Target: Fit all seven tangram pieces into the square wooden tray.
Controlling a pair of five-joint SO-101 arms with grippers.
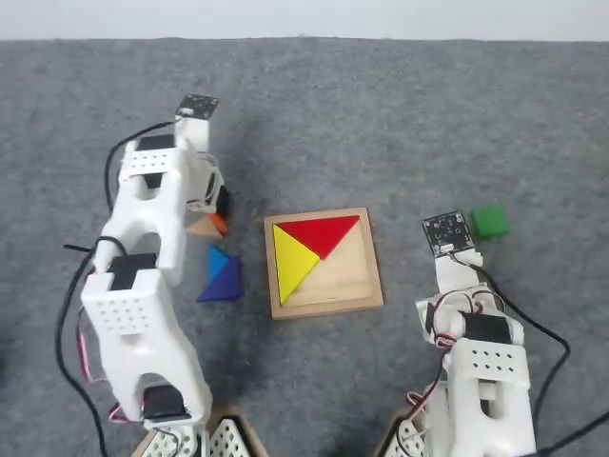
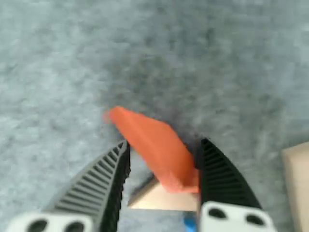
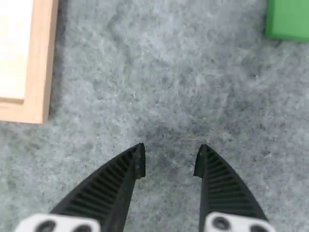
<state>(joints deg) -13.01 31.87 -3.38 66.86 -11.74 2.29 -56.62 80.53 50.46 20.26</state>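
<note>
Step in hand: picking up a loose piece on the left side, as judged from the pictures; two of the seven pieces were already seated.
Left tool: the left tool (image 2: 164,142) was part open around the orange piece (image 2: 154,147). One fingertip (image 2: 207,159) was at the piece's near end, and the other stood at its long edge.
Orange piece: tilted, with its far end raised off the grey table (image 1: 400,114) and its near end over the tan piece (image 2: 157,198). Both lay left of the tray, near it but apart.
Right tool: the right tool (image 3: 169,159) was released and held nothing. It hung over bare table between the tray's edge and the green piece (image 3: 288,19).
Tray: the square wooden tray (image 1: 328,307) sat mid-table. The red triangle (image 1: 322,231) lay along its far side and the yellow triangle (image 1: 290,262) along its left side, the two touching. The rest of the floor was bare wood.
Still outside: the blue pieces (image 1: 221,274), in two shades, lay just left of the tray. The tan piece and the green piece were also out, the green one well to the right.
Next move calls for: closing on the orange piece, lifting it clear of the tan one, carrying it over the tray's rim and levelling it. It would then need turning so its edges meet the open corner below the two triangles.
Risk: a slanted hold could let the piece twist or snag on the rim.
</note>
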